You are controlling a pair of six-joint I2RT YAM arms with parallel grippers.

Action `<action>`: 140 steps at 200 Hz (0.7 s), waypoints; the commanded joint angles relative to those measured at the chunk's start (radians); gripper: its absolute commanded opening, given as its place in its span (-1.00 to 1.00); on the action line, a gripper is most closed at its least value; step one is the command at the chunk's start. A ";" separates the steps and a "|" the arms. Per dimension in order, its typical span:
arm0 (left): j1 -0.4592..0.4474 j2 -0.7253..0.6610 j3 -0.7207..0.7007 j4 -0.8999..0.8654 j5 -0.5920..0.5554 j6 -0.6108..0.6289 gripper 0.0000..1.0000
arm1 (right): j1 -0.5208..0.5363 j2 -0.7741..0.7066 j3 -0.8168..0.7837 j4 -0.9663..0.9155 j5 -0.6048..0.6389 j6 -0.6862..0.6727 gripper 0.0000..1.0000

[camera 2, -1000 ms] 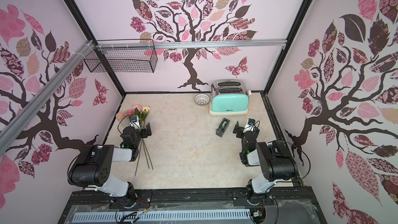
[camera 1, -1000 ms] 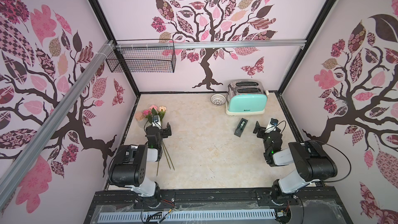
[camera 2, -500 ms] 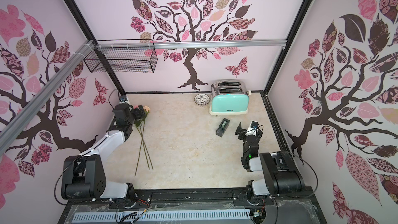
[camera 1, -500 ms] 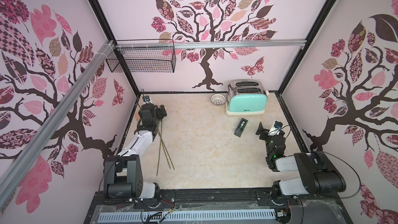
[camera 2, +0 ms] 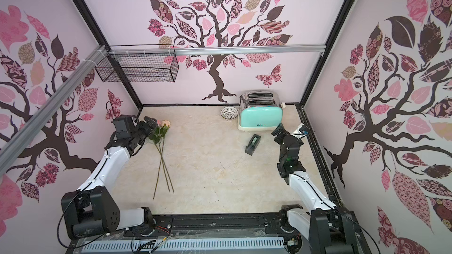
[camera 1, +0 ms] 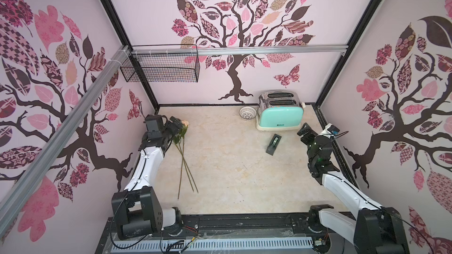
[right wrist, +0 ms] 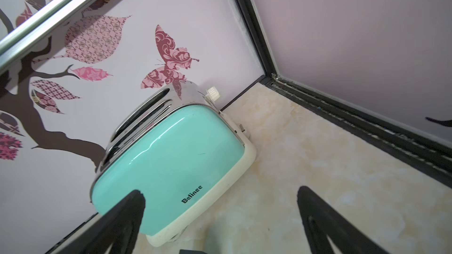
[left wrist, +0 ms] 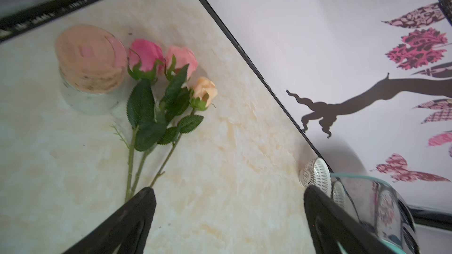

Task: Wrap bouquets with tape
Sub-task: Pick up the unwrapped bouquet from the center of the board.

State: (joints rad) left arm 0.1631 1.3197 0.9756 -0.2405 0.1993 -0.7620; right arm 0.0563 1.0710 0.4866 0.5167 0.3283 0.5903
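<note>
The bouquet (camera 1: 182,140) is three roses, pink and peach, lying on the marble table at the far left, with long green stems (camera 2: 162,167) running toward the front. In the left wrist view the roses (left wrist: 156,98) lie ahead of one finger. My left gripper (camera 1: 176,124) (camera 2: 149,124) (left wrist: 228,191) hovers over the flower heads, open and empty. The tape sits in a black dispenser (camera 1: 273,144) (camera 2: 253,144) in front of the toaster. My right gripper (camera 1: 305,131) (camera 2: 280,130) (right wrist: 220,193) hangs open and empty just right of it.
A mint toaster (camera 1: 280,117) (right wrist: 171,162) stands at the back right, with a small white basket (camera 1: 247,113) (left wrist: 315,174) beside it. A cork-stoppered jar (left wrist: 90,69) stands next to the rose heads. A wire basket (camera 1: 161,68) hangs on the back-left rail.
My left arm has stretched out, raising and tilting its gripper above the flower heads. My right gripper has risen too. Both stayed open.
</note>
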 commanded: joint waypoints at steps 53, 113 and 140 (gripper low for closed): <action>-0.051 -0.067 -0.004 -0.318 -0.188 0.136 0.90 | 0.047 0.095 0.135 -0.179 -0.281 0.064 1.00; -0.053 0.081 0.032 -0.542 -0.327 0.283 0.60 | 0.146 0.147 0.233 -0.262 -0.307 0.014 1.00; -0.056 0.186 0.092 -0.572 -0.277 0.326 0.62 | 0.147 0.156 0.225 -0.247 -0.314 -0.003 1.00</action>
State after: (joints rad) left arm 0.1112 1.4380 0.9844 -0.7429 -0.0837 -0.5106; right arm 0.2024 1.2072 0.6945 0.2928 0.0338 0.6197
